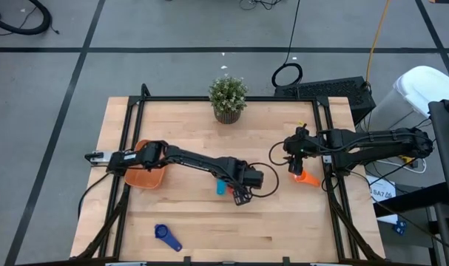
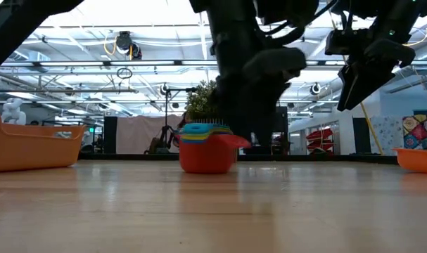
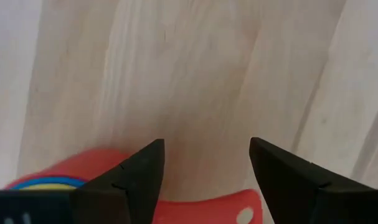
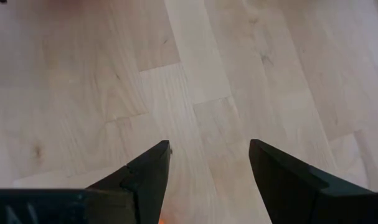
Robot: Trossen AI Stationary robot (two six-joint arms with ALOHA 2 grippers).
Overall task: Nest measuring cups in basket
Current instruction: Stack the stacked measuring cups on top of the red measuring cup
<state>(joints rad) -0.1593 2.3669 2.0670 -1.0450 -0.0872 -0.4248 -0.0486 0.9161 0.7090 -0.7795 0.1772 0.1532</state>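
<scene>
The left arm [image 2: 252, 77] hides part of the nested cups [image 2: 207, 147].

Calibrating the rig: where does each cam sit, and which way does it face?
High: above the table, looking straight down; both arms show whole, left hand by the cup stack, right hand by the orange cup.
Low: at table-top height, level across into the room; arms drop in from above.
Left wrist: on the left arm, looking down past its open fingers at the red cup.
Right wrist: on the right arm; open fingers, wood below.
Shared: high and low both show the cup stack, basket and orange cup.
</scene>
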